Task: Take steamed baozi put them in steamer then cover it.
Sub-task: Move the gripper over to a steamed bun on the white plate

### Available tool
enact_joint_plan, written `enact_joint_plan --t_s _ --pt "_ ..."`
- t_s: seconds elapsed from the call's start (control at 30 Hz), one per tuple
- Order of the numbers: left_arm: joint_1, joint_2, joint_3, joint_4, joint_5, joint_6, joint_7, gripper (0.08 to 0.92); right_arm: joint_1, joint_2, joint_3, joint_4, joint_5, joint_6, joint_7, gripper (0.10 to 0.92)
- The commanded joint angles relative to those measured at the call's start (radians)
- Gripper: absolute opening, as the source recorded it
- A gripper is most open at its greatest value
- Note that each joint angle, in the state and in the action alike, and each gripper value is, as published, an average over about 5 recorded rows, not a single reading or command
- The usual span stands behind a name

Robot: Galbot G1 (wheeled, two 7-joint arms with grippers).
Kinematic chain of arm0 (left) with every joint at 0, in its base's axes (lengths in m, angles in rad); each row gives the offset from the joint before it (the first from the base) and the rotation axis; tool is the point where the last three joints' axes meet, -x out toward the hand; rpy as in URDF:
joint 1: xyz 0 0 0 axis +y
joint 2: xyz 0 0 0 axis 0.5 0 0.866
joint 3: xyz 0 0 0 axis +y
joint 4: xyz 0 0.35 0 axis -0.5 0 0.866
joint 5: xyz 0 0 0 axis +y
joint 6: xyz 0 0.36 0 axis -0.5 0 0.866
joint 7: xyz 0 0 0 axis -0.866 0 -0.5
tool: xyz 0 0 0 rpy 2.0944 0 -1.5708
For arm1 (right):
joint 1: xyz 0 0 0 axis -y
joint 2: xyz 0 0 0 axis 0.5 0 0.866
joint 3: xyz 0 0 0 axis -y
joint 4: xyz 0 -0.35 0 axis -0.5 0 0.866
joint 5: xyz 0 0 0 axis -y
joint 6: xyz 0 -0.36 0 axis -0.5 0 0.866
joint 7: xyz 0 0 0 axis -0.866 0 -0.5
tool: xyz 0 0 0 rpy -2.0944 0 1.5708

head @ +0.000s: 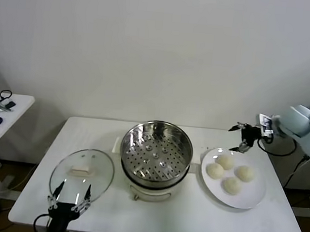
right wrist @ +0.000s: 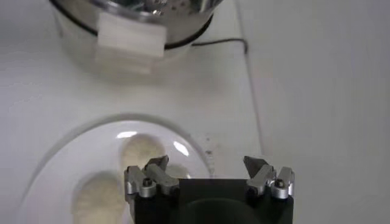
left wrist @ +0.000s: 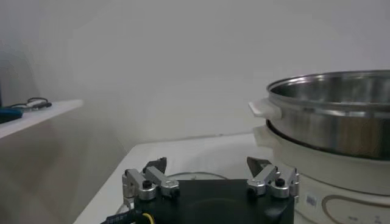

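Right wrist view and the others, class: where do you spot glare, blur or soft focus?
Right wrist view: bright glare patches on the plate, buns soft and blurred. Left wrist view: steamer sharp, side table hazy. Head view: reflections on the steamer wall and the lid.

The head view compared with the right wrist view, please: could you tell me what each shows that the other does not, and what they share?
Only the head view shows the glass lid lying on the table left of the steamer, the open left gripper at its near edge, the side table, and all four baozi.

Only the right wrist view shows the steamer's white side handle close up.

Both show the steamer, the white plate and the open right gripper, which holds nothing.
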Motion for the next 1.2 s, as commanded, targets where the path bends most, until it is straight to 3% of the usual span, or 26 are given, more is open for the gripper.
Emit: enact_joint_plan --t_s 0.03,0.53,1.2 --pt "0.001 0.002 -0.003 -0.005 0.001 0.002 0.006 0.823 0.14 0.117 -0.256 -0.143 -0.046 -0.033 -0.079 0.823" --pt "-0.018 -0.002 -0.012 0.018 0.0 0.009 0.009 0.823 -0.099 0.267 -0.06 -0.351 -0.129 0.012 -0.063 0.823" --pt "-0.014 -0.005 -0.015 0.032 0.001 0.005 0.006 0.823 -0.203 0.335 0.048 -0.476 -0.186 0.041 -0.029 0.798"
